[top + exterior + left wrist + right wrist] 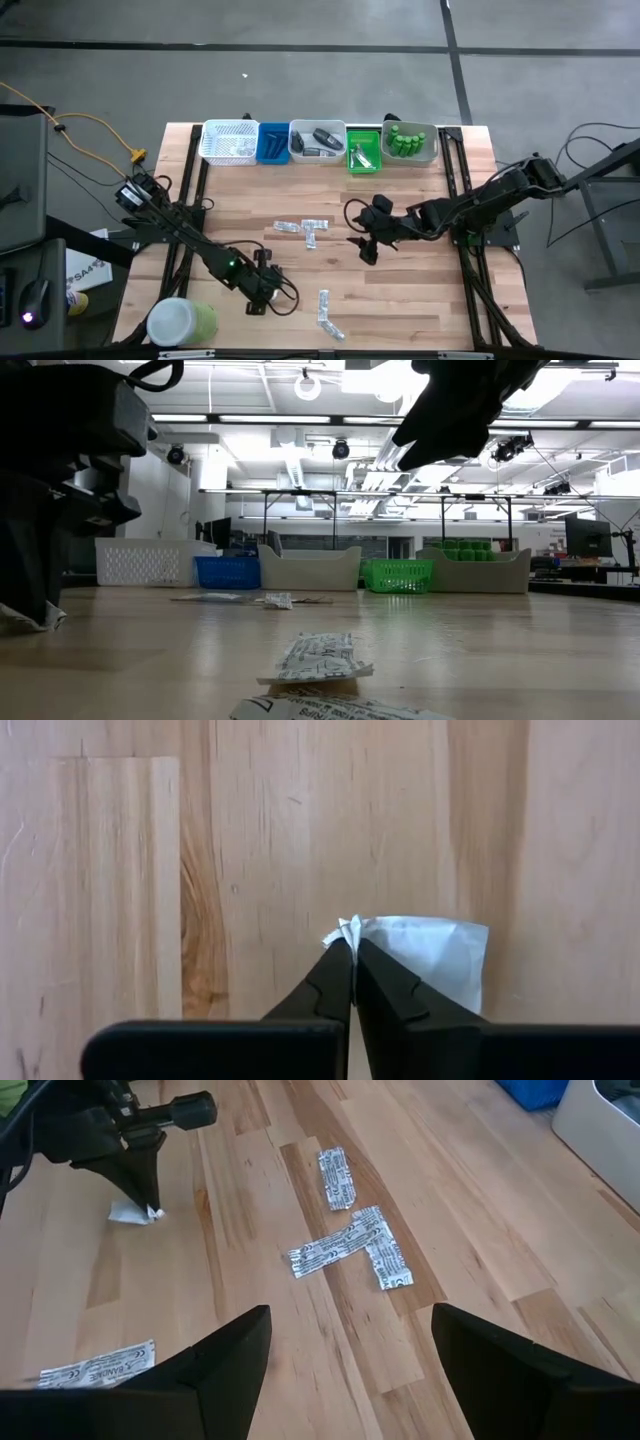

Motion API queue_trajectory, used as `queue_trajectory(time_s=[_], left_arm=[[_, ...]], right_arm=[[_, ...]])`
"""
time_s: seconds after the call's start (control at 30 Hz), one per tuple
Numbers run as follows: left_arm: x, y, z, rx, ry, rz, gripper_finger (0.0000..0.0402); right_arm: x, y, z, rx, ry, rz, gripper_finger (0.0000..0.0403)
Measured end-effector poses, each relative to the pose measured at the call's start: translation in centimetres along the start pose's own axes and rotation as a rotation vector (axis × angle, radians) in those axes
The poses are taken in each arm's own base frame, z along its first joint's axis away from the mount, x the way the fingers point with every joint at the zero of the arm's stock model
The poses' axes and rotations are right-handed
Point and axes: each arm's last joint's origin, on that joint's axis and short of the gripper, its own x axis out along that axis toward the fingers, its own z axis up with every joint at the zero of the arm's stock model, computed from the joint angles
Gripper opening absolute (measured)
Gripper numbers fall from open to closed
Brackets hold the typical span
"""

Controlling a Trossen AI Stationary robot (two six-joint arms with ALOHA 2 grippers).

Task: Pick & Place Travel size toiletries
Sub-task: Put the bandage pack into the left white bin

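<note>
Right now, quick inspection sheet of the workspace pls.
Surface: wooden table.
Job's things: sachets loose mid-table, two more near the front; bottles in the far right tray.
Clutter: big green jar at the front left corner.
Grippers: left gripper shut on a white sachet at table level; right gripper open, hovering mid-table.
Cables: orange cable on the floor, left.
Surroundings: row of trays along the far edge.
</note>
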Motion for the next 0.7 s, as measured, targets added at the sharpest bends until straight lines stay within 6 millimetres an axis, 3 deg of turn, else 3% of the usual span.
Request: queue_trajectory(time_s=[0.2,0.37,0.53,0.7], left_arm=[[-2.3,-0.4,1.8,-0.016,-0.009,0.037,0.0003],[-5.5,0.4,3.2,-0.021,-0.03,0.198,0.0002],[-8.3,3.5,4.1,-0.073,-0.045,0.423,0.0001],[-10.9,8.4,5.1,-0.189,-0.099,0.638,0.0001]], right_arm=[[0.0,0.0,0.0,-0.003,-0.002,0.001,0.027],[0.0,0.0,0.0,-0.006,-0.002,0.003,0.027],[0.0,0.1,0.1,-0.009,-0.007,0.007,0.027],[0.0,0.1,0.1,-0.028,-0.013,0.01,0.027]])
